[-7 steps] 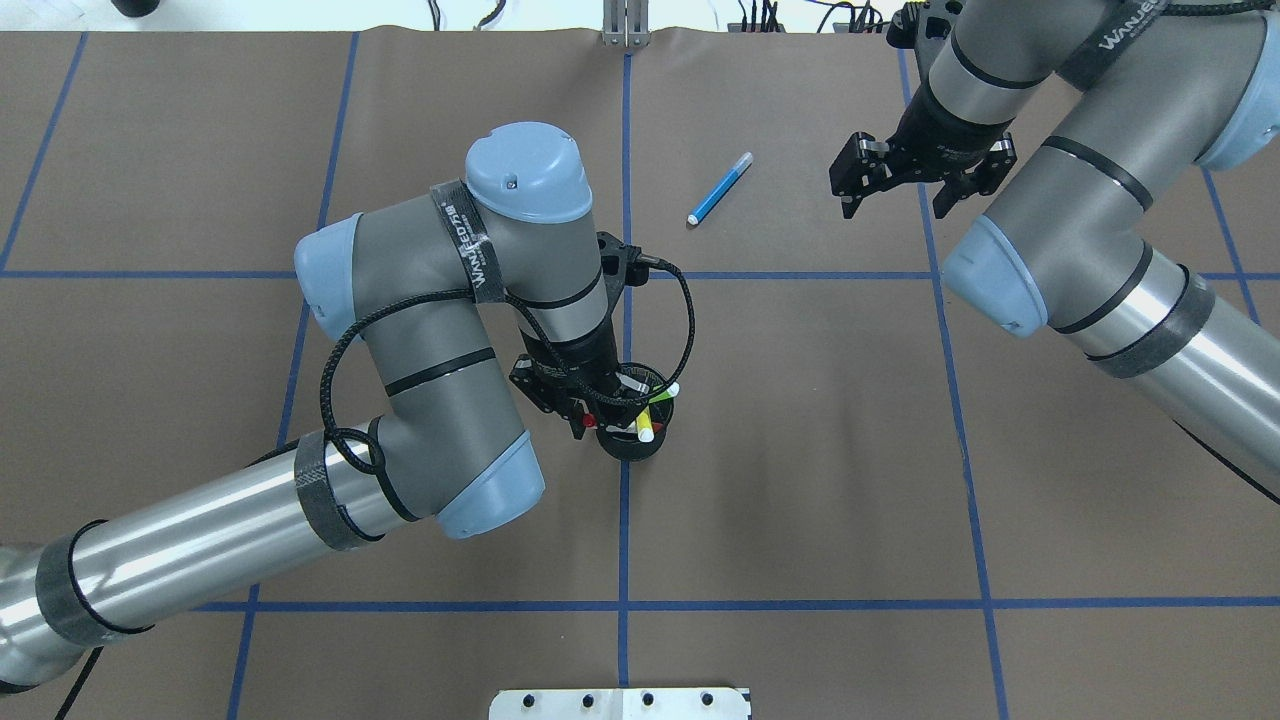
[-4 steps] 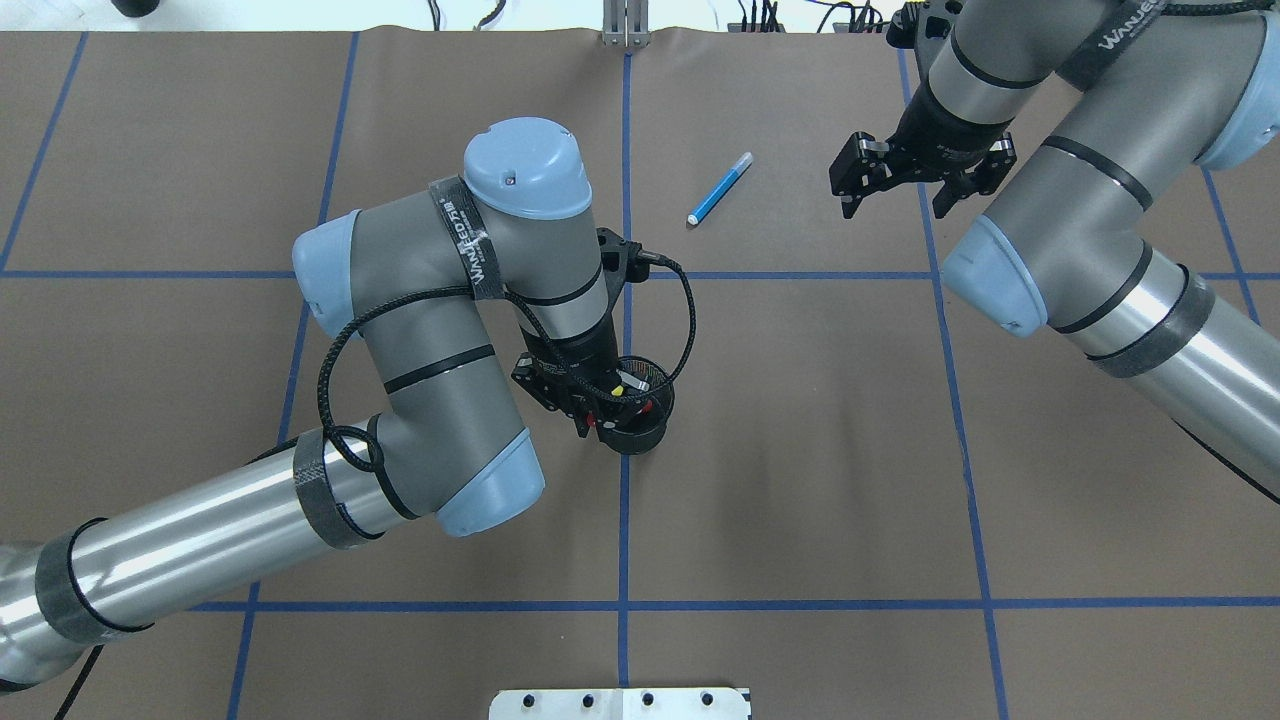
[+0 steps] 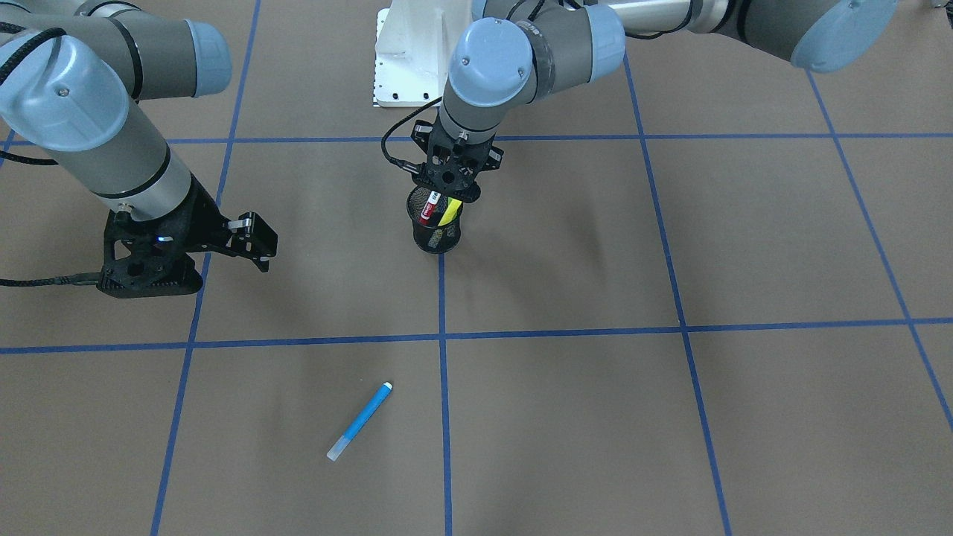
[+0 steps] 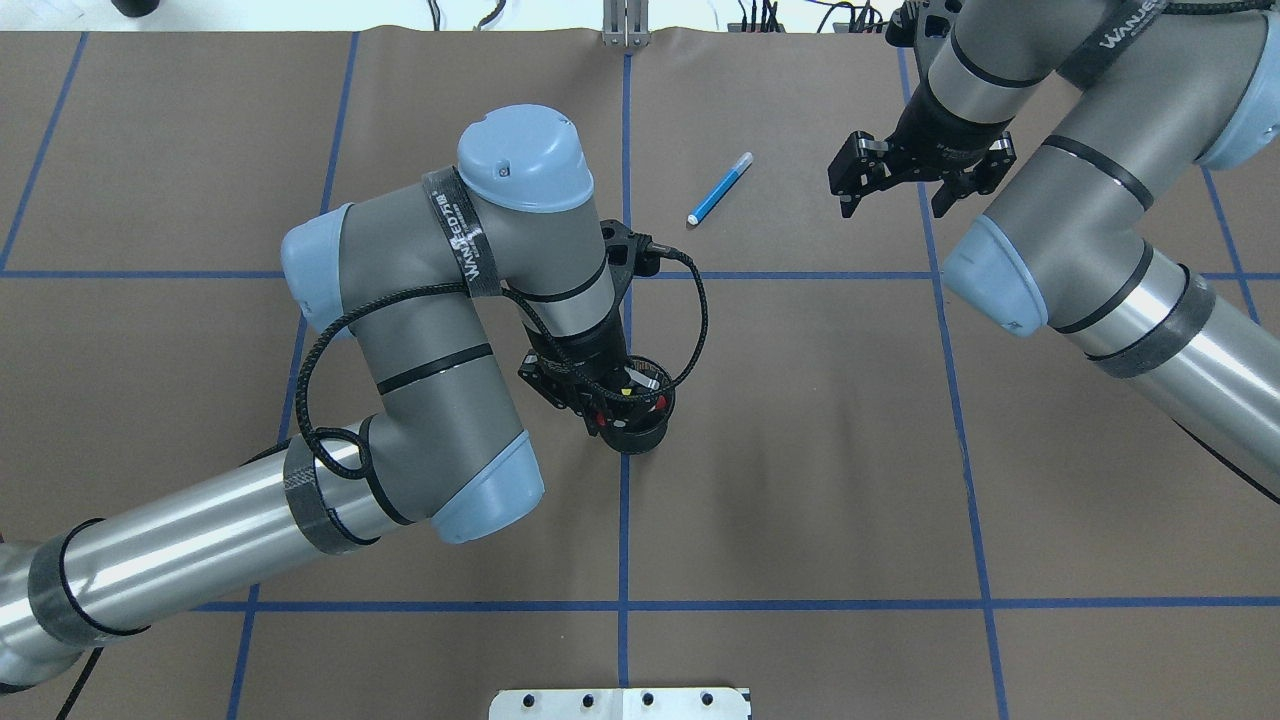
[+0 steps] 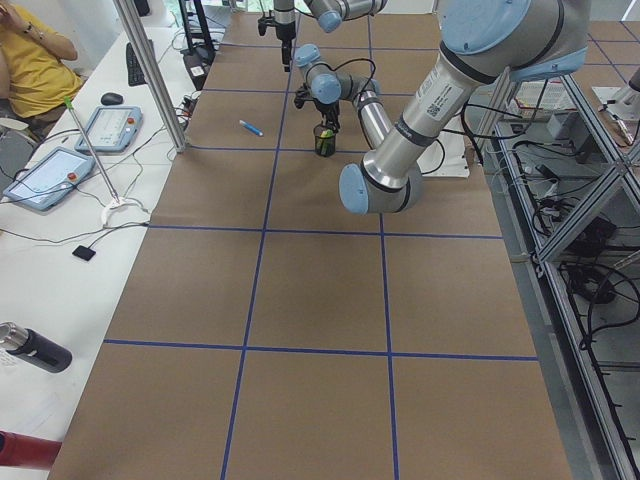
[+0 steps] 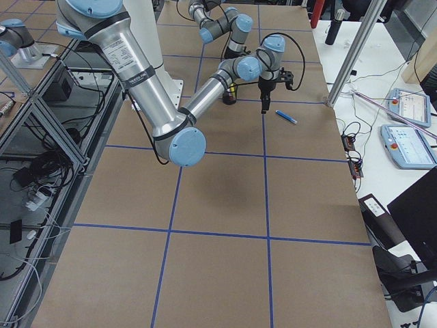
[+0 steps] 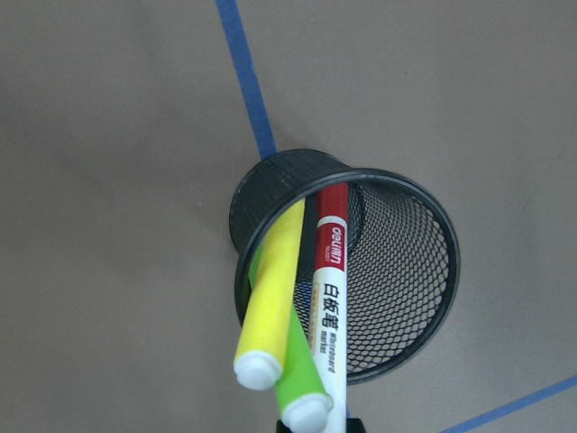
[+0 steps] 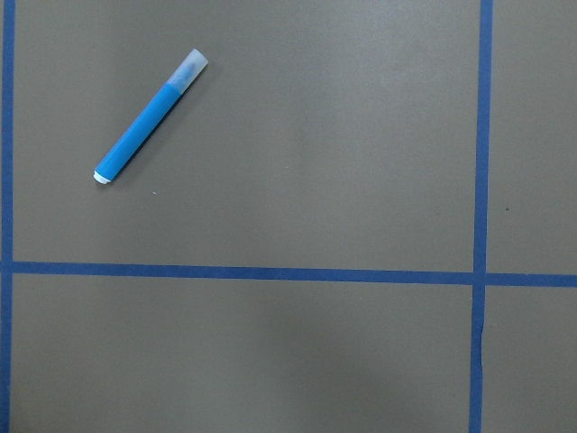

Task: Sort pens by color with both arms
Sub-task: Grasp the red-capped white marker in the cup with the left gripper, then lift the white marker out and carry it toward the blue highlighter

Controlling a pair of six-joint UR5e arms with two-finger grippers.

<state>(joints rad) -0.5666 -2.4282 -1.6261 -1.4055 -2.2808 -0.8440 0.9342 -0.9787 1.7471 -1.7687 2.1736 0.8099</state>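
Observation:
A black mesh cup (image 7: pixel 397 271) stands on the centre line and holds the yellow pen (image 7: pixel 270 298), the green pen (image 7: pixel 293 388) and the white pen with red ends (image 7: pixel 329 289). My left gripper (image 4: pixel 612 402) sits right over the cup (image 3: pixel 435 231), down among the pen tops. Its fingers clamp the white pen. The blue pen with a pale cap (image 4: pixel 719 188) lies flat on the far side of the table and shows in the right wrist view (image 8: pixel 149 117). My right gripper (image 4: pixel 895 190) is open and empty, held above the table to the right of the blue pen.
Brown paper with blue tape lines (image 4: pixel 625 520) covers the table. The white base pedestal (image 3: pixel 406 59) stands at the robot's edge. My left arm's elbow (image 4: pixel 520 155) rises over the table left of the cup. An operator and tablets (image 5: pixel 110 125) are beside the table's far edge.
My left gripper has closed on the white pen and risen slightly. The right arm and blue pen have not moved.

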